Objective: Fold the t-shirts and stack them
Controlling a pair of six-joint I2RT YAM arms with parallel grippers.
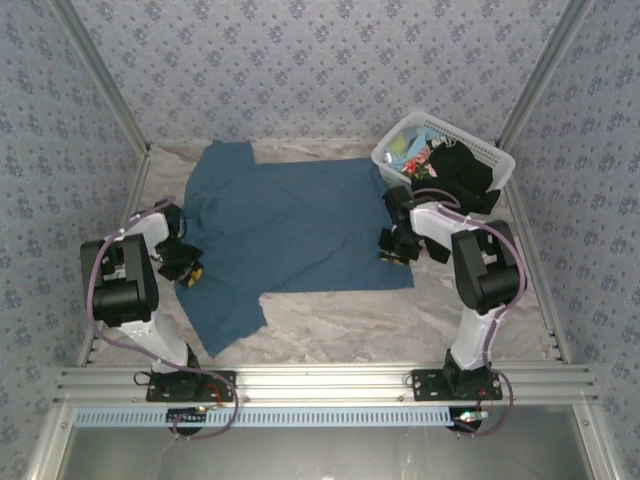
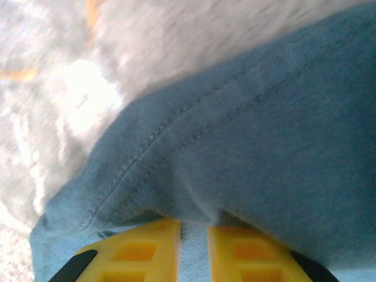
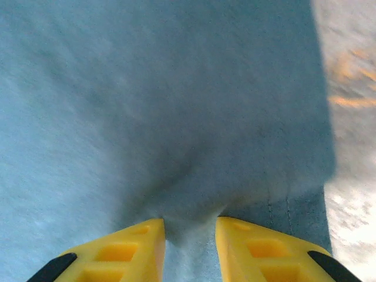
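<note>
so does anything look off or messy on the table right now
Nothing damaged or spilled. The black shirt hangs over the near rim of the basket rather than sitting inside. The blue shirt lies spread but crooked, puckered where the left gripper pinches it and the right gripper presses on it.

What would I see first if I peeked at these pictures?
A big dusty-blue cloth t-shirt spread across the middle of the table. The left gripper pinches its left edge and the right gripper is part open near its right edge. A white plastic lattice basket of dark and colourful clothes sits in the far right corner.
</note>
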